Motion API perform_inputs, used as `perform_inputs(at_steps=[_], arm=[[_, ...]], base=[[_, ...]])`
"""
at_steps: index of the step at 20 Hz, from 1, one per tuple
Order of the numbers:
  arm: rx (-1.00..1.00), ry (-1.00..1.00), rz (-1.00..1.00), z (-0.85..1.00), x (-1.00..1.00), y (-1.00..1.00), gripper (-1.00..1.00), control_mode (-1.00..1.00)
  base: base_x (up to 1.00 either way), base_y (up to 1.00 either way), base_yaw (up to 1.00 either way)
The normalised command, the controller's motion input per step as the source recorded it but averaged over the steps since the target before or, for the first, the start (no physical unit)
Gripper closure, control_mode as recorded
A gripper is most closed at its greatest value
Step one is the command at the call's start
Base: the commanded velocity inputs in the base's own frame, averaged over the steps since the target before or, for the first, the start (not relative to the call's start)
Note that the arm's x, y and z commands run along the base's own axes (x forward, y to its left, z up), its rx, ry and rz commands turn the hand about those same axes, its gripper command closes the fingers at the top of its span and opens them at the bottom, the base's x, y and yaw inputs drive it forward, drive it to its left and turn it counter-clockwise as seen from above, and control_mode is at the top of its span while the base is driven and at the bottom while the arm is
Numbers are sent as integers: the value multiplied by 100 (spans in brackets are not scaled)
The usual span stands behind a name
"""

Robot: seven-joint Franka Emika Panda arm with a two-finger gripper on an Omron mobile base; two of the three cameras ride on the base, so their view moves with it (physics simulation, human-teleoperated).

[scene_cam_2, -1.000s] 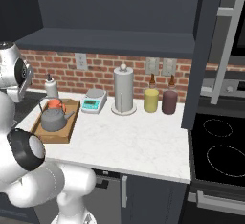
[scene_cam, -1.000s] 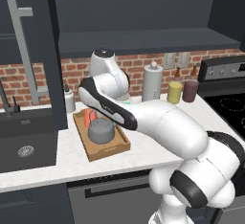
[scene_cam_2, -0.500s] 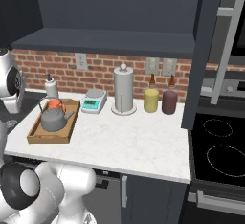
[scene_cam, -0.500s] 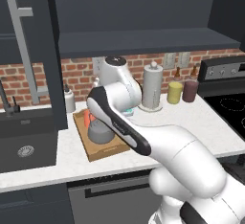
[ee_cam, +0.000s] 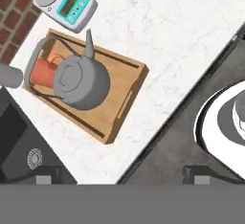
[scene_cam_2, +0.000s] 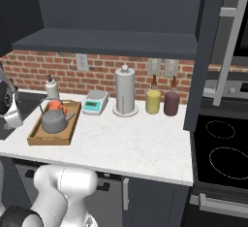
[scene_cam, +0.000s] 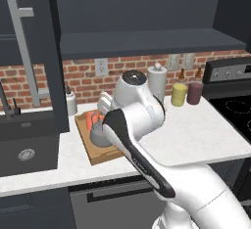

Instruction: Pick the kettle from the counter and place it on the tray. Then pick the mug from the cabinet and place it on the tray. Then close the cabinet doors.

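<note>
The dark grey kettle [ee_cam: 81,82] stands upright on the wooden tray [ee_cam: 119,82], with the orange-red mug [ee_cam: 42,72] right beside it on the same tray. My gripper [ee_cam: 119,177] hangs high above them and off the tray's near end, open, holding nothing. From the right base view the kettle [scene_cam_2: 53,121] and mug [scene_cam_2: 56,107] sit in the tray [scene_cam_2: 51,138] on the white counter [scene_cam_2: 135,143]. The arm hides part of the kettle [scene_cam: 98,136] in the left base view. Both cabinet doors stand open: one [scene_cam: 37,61] at the left, one [scene_cam_2: 213,51] at the right.
A small scale [scene_cam_2: 94,105], a paper-towel cylinder [scene_cam_2: 125,91], a yellow jar [scene_cam_2: 153,101] and a maroon jar [scene_cam_2: 171,103] line the brick wall. A soap bottle [scene_cam_2: 51,88] stands behind the tray. The sink [scene_cam: 27,147] lies left, the stove [scene_cam_2: 223,153] right.
The arm has pulled back from the tray and come lower, its elbow swinging toward the cameras. Kettle, mug and tray have stayed put, and the gripper has stayed open.
</note>
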Motion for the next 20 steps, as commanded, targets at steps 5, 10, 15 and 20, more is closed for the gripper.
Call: perform_inputs(at_steps=[5, 10, 15, 20], arm=[[-2, -36, 13, -9, -100, -22, -100, -100], [-1, -26, 7, 0, -92, -17, -100, -100], [-5, -19, 3, 3, -77, -5, -100, -100], [-10, -12, 0, 15, -69, 0, -100, -100]], base=[[0, 0, 0], [0, 0, 0], [0, 0, 0], [0, 0, 0]])
